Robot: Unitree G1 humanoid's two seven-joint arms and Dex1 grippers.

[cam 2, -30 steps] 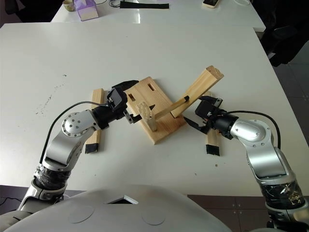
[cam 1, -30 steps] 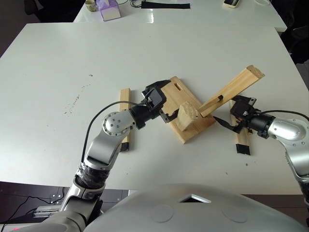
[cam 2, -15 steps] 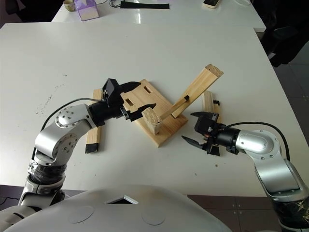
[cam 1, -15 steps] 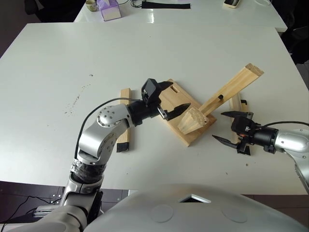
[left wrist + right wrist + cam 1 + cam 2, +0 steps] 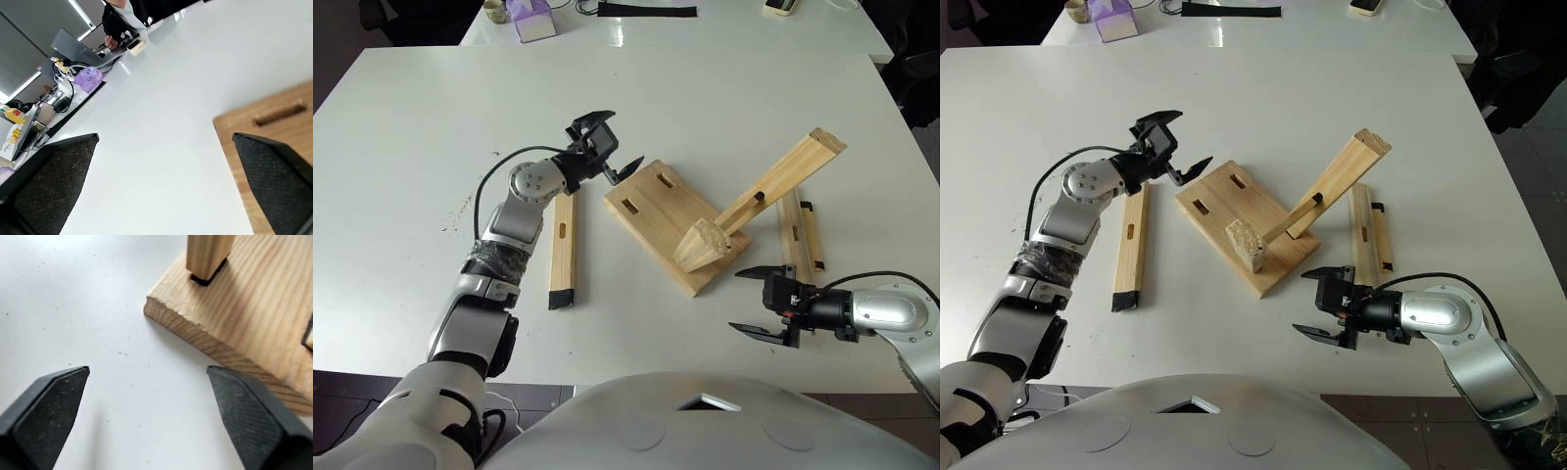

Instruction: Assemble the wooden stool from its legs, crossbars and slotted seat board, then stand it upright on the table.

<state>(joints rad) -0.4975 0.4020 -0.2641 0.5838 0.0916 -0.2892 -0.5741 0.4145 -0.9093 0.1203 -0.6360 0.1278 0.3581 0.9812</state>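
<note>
Fingers on the left gripper [image 5: 612, 145] and the right gripper [image 5: 744, 301] are spread wide and hold nothing. The seat board [image 5: 651, 211] lies flat in the middle of the tabletop [image 5: 705, 98]. A long leg [image 5: 778, 186] sticks out of it and leans far over. A second leg [image 5: 700, 240] stands by it. Two slots [image 5: 631, 206] look empty, so I think more legs go in next. A loose leg [image 5: 563, 245] lies near the left gripper, ready to be grabbed.

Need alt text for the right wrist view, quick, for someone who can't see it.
The right gripper is open and empty over the white table. Just beyond its fingers lies a corner of the slotted seat board, with a leg rising from its top face.
</note>
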